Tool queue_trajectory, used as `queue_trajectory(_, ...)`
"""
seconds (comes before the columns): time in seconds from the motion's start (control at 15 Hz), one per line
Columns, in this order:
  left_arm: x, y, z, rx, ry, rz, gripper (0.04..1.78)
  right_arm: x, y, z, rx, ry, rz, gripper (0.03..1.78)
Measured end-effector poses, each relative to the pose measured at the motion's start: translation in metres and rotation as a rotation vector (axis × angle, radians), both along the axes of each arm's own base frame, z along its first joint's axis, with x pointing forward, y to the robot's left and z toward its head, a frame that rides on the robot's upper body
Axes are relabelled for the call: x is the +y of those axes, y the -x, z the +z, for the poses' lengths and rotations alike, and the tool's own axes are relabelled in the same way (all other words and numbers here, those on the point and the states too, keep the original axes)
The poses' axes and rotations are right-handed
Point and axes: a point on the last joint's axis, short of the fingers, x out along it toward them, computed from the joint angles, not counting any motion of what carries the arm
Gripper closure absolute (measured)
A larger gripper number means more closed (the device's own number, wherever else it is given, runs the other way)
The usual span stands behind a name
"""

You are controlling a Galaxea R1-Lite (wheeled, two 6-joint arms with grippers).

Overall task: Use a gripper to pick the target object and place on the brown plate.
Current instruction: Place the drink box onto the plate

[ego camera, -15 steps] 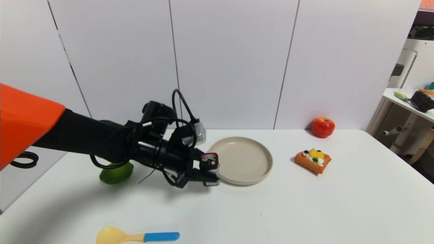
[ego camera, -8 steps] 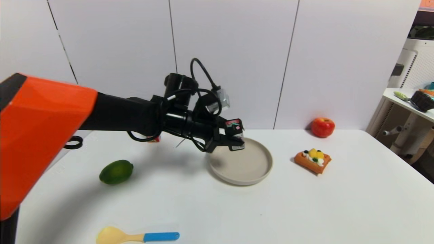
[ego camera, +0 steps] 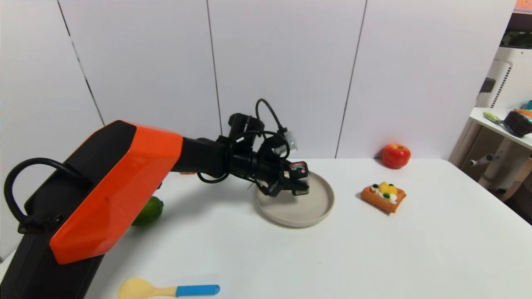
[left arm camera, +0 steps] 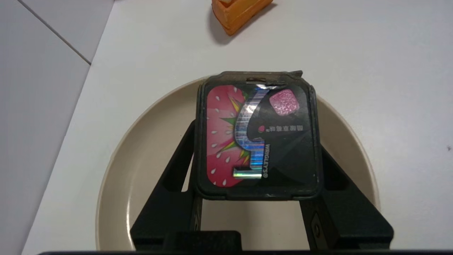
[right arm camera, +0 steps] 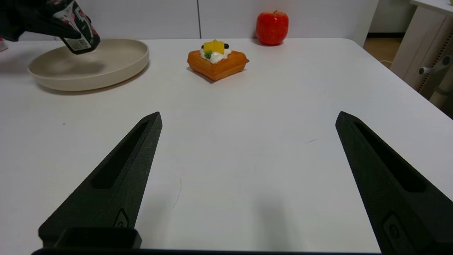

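Note:
My left gripper [ego camera: 296, 182] is shut on the small black carton [ego camera: 300, 175] with a pink-red and white label. It holds the carton in the air over the left part of the brown plate [ego camera: 316, 207]. In the left wrist view the carton [left arm camera: 256, 136] sits between both black fingers [left arm camera: 177, 177], with the plate [left arm camera: 141, 148] under it. In the right wrist view the carton [right arm camera: 79, 30] hangs a little above the plate [right arm camera: 106, 67]. My right gripper [right arm camera: 247, 118] is open and empty, low over the table near its front; it is out of the head view.
A waffle with fruit [ego camera: 383, 196] lies right of the plate, and a red apple [ego camera: 395, 155] stands at the back right. A green lime [ego camera: 149, 211] lies left, partly behind my left arm. A yellow spoon with a blue handle [ego camera: 166, 288] lies at the front.
My left gripper has carried the carton up from the table left of the plate, then right and down over the plate. My left arm now hides part of the lime.

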Motion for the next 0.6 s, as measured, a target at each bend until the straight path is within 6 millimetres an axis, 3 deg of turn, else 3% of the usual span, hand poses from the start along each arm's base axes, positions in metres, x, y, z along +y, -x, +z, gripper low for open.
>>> queue_trajectory(0.13, -0.001, -0.002, -0.011, 0.019, -0.011, 0.0, 1.04, 0.0, 0.0, 0.0, 0.0, 0.0, 0.0, 0.12)
queue_trajectory(0.33, -0.002, -0.005, -0.02, 0.04, -0.022, 0.003, 0.74, 0.0, 0.0, 0.0, 0.0, 0.0, 0.0, 0.12)
queue_trajectory(0.6, -0.001, -0.003, -0.019, 0.048, -0.026, 0.004, 0.49, 0.0, 0.0, 0.0, 0.0, 0.0, 0.0, 0.12)
